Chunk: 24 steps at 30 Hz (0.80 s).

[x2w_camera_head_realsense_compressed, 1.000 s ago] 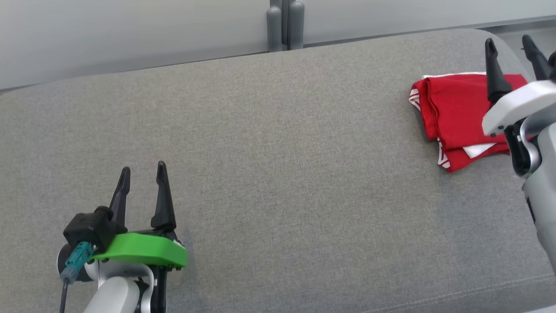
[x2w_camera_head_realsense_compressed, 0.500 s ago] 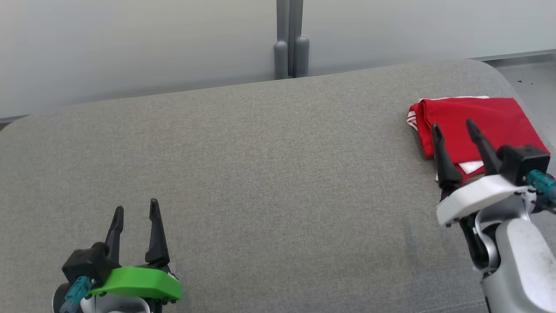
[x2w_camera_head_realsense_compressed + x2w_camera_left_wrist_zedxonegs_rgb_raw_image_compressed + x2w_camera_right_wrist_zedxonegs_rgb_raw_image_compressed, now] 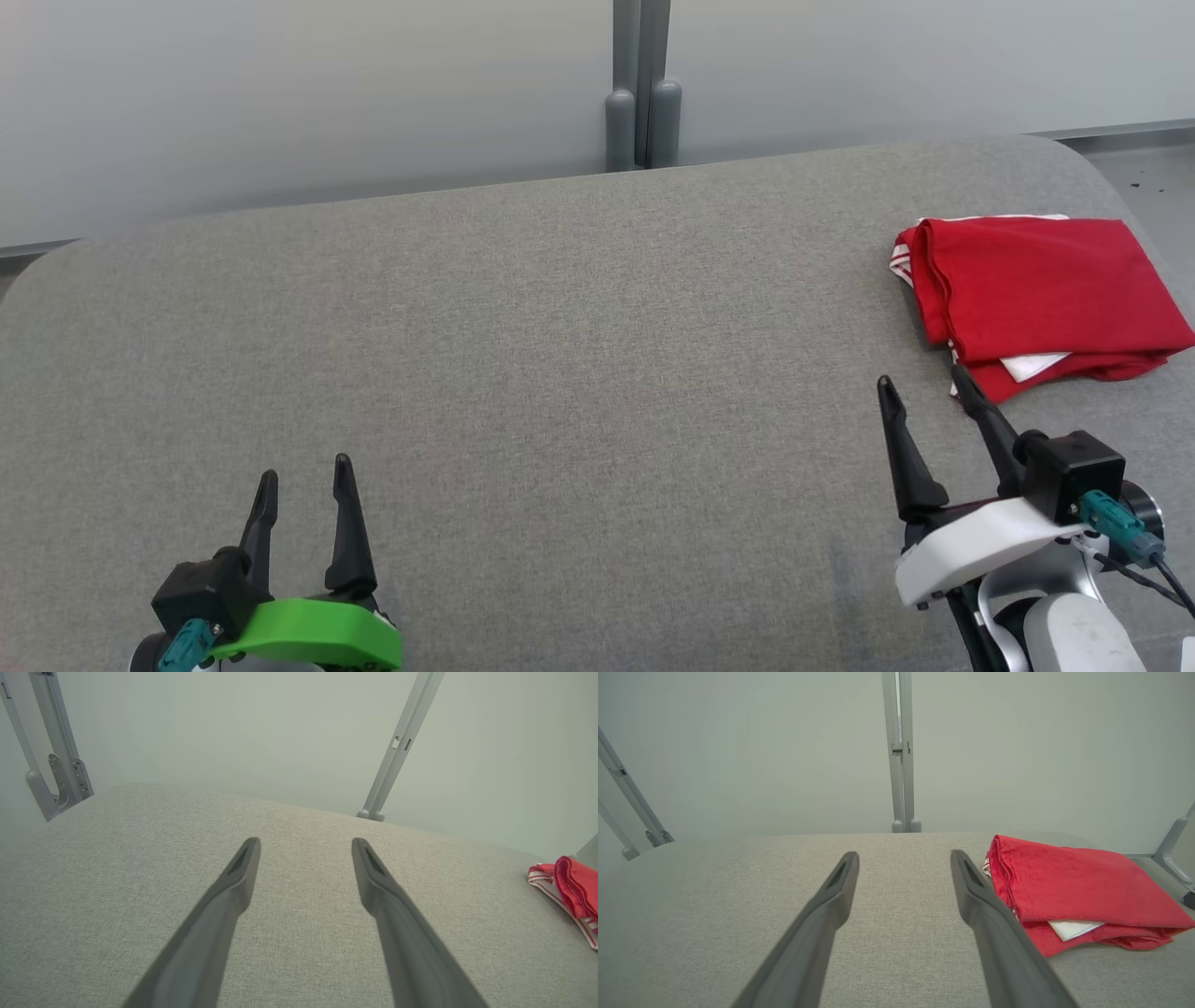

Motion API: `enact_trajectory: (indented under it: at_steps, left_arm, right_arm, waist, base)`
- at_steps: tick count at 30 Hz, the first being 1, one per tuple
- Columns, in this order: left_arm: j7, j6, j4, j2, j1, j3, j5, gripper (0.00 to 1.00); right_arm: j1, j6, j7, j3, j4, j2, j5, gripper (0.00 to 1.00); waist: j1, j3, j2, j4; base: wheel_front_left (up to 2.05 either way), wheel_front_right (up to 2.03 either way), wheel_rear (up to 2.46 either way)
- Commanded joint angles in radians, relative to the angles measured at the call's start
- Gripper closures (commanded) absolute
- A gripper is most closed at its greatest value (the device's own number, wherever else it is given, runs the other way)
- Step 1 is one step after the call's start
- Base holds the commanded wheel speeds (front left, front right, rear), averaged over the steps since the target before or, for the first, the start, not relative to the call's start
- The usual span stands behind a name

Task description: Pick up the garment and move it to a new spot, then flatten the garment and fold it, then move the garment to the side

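So we've got the big grey fabric-covered tabletop [image 3: 560, 373] taking up most of the head view, with a pale frosted panel [image 3: 280, 103] behind it and a grey post [image 3: 642, 121] at 12 o'clock. The red garment [image 3: 1036, 280] sits out at about 2 o'clock, folded into a rough stack right by the tabletop's rounded right edge, so to us the job looks pretty much wrapped up. Our left tool [image 3: 306, 468] hovers at 7 o'clock with its fingers spread and nothing between them, well apart from the cloth. Our right tool [image 3: 920, 376] is at 4 o'clock, fingers also spread and empty, and well above the garment, though one tip looks close to its near hem. That's the bit we'd worry about: if that arm came down low, any forward or sideways drift could catch the hem and drag the layers open, or nudge the whole stack toward the edge, where it could slide off. The fold isn't tight either, since a small white patch [image 3: 1034, 364] pokes out between the lower layers, so it wouldn't take much to mess it up.
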Motion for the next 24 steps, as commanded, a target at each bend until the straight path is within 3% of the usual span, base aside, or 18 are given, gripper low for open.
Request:
enact_trajectory:
  at_steps: [1, 24]
  left_arm:
    - [-0.003, -0.004, 0.003, -0.002, 0.014, 0.004, 0.012, 0.00]
    - [-0.003, -0.016, 0.010, -0.014, 0.044, 0.043, 0.051, 0.00]
  right_arm:
    - [0.017, 0.000, -0.007, 0.004, -0.002, -0.002, 0.012, 0.00]
    - [0.031, 0.000, -0.037, 0.037, 0.032, -0.001, 0.059, 0.00]
  waist:
    - [0.0001, -0.003, 0.0000, 0.002]
    - [0.0001, -0.026, 0.0000, 0.012]
  base:
    - [0.00, 0.00, 0.00]
    - [0.00, 0.00, 0.00]
